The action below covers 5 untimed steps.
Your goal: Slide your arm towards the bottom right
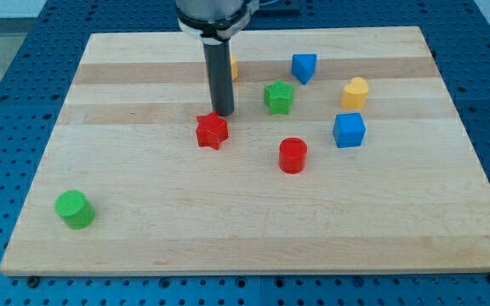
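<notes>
Green cylinder (75, 209) sat nearest at the view's bottom left, while my tip (222, 113), a bare rod holding nothing, touched the red star's (213, 131) top edge, with the board's (415, 238) bottom right lying diagonally past the red cylinder (293, 155).

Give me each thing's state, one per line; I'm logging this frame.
My tip: down, just above the red star block.
Yellow block: partly hidden behind the rod.
Green star block: apart.
Red cylinder: upright.
Green cylinder: alone, bottom left.
</notes>
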Motion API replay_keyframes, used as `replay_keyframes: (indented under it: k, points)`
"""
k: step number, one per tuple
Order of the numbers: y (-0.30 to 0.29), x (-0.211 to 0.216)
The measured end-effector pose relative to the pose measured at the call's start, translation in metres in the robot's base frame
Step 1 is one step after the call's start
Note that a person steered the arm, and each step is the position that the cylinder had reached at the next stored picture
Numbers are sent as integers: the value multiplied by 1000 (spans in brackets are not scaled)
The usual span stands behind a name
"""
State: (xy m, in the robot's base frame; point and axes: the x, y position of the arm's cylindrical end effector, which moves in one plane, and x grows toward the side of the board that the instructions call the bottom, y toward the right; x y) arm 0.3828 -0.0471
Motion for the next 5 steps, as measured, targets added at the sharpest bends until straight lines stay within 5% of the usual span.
replay_keyframes:
  k: [2, 5]
  points:
    - [49, 0]
    - [-11, 39]
